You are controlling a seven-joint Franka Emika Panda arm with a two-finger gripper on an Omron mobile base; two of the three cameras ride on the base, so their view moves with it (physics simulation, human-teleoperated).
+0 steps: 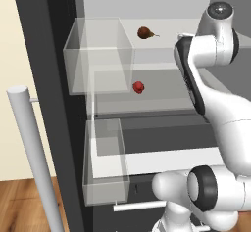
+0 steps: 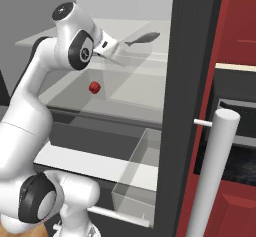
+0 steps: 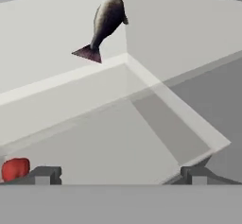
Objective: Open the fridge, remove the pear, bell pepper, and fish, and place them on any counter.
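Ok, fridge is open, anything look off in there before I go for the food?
Nothing spilled or damaged. The pear and fish lie on the upper shelf, the bell pepper on the shelf below. The open hand holds nothing.

You have the fridge point(image 1: 59, 104) open, its dark grey doors swung wide. The pear point(image 1: 145, 33), dull brownish-red with a thin curved stem, sits far back on the upper shelf. The bright red bell pepper point(image 1: 138, 87) rests on the shelf below, nearer you. The fish point(image 2: 144, 39), dark grey and slim, lies on the upper shelf toward the right, tail pointing left.
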